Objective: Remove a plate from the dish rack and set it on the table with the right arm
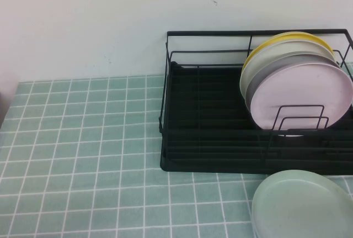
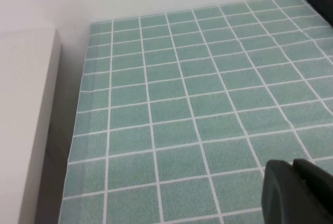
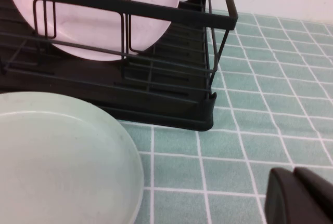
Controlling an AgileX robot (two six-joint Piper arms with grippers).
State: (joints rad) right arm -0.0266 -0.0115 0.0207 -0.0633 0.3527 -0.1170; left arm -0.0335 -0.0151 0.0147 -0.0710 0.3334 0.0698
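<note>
White wall behind, green tiled table (image 1: pixel 83 138). Pink plate (image 1: pixel 309 97) upright in dish rack (image 1: pixel 209 138), front of 4 plates, not yet taken. Pale green plate (image 1: pixel 303 205) flat on table. Right hand (image 3: pixel 302 195) pressed together, empty, low near rack corner. Left hand (image 2: pixel 299 190) over bare tiles, state cannot tell.

Kitchen-style counter set against a plain white wall

The table (image 1: pixel 83 155) is a surface of small pale green tiles with white grout, and a black wire dish rack (image 1: pixel 220 133) stands on it holding upright plates, with a pale green plate (image 1: pixel 303 205) lying flat in front, as beside a sink.
</note>
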